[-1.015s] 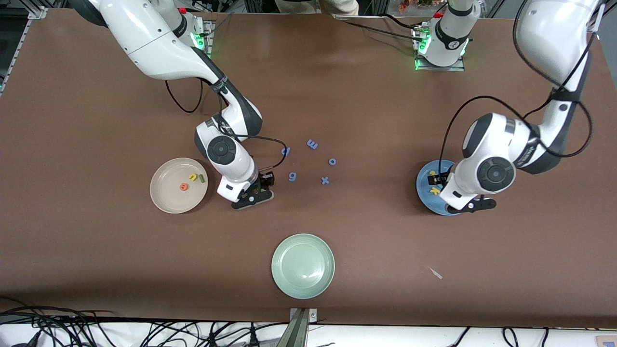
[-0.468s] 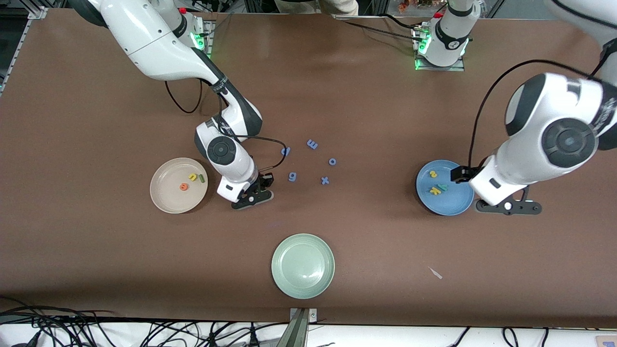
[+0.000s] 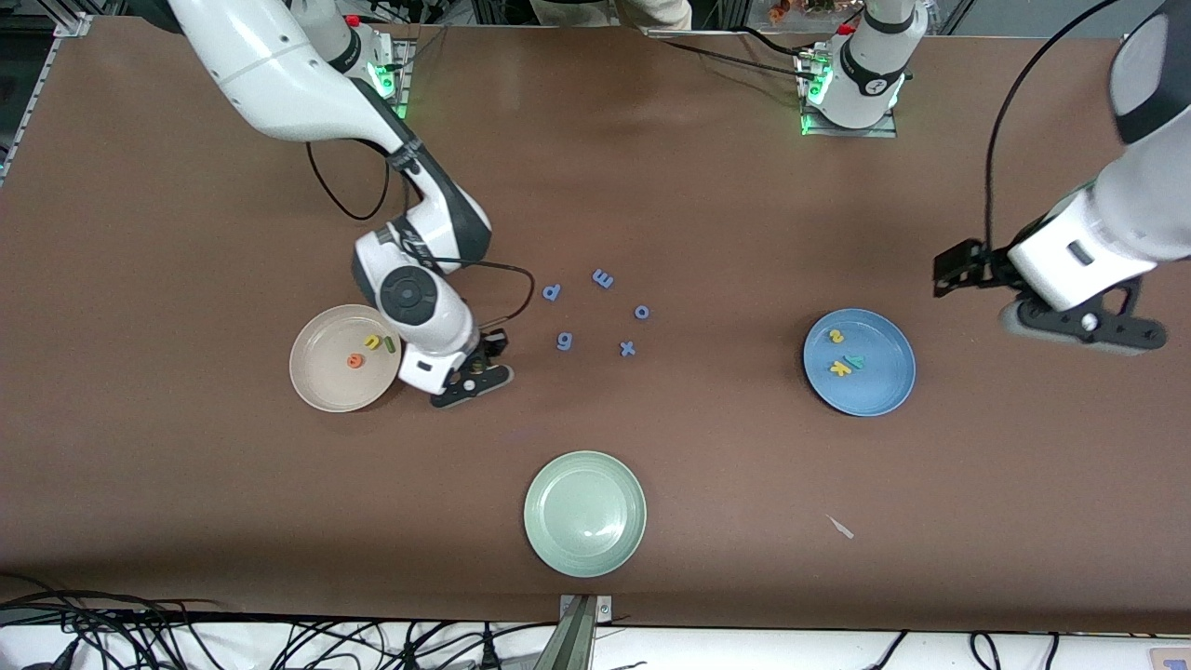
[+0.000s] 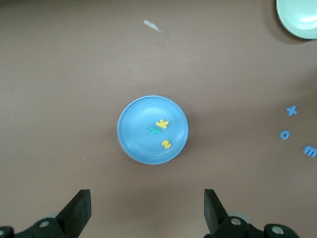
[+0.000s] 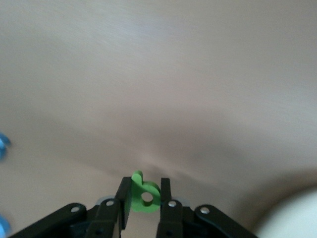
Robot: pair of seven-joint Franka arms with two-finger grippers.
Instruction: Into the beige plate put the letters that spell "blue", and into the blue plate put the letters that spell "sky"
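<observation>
My right gripper (image 3: pixel 468 382) is low over the table beside the beige plate (image 3: pixel 321 374). It is shut on the dark green b (image 5: pixel 146 195), which stands upright between the jaws of the right gripper (image 5: pixel 144 185). The plate holds the orange e (image 3: pixel 354 361), yellow u (image 3: pixel 372 342) and thin green l (image 3: pixel 390 344). In the blue plate (image 3: pixel 880 386) lie the yellow s (image 3: pixel 836 337), yellow k (image 3: pixel 840 368) and teal y (image 3: pixel 854 361). My left gripper (image 3: pixel 1081 326) hangs open and empty, high over the table beside that plate, toward the left arm's end. Its wrist view shows the blue plate (image 4: pixel 134 134).
Blue letters p (image 3: pixel 552 292), m (image 3: pixel 603 278), o (image 3: pixel 641 313), g (image 3: pixel 564 341) and x (image 3: pixel 628 349) lie mid-table. A pale green plate (image 3: pixel 584 514) sits nearer the front camera. A small white scrap (image 3: pixel 840 527) lies near the front edge.
The right gripper closed on the b and shifted toward the beige plate. The left arm rose and swung away from over the blue plate toward its end of the table.
</observation>
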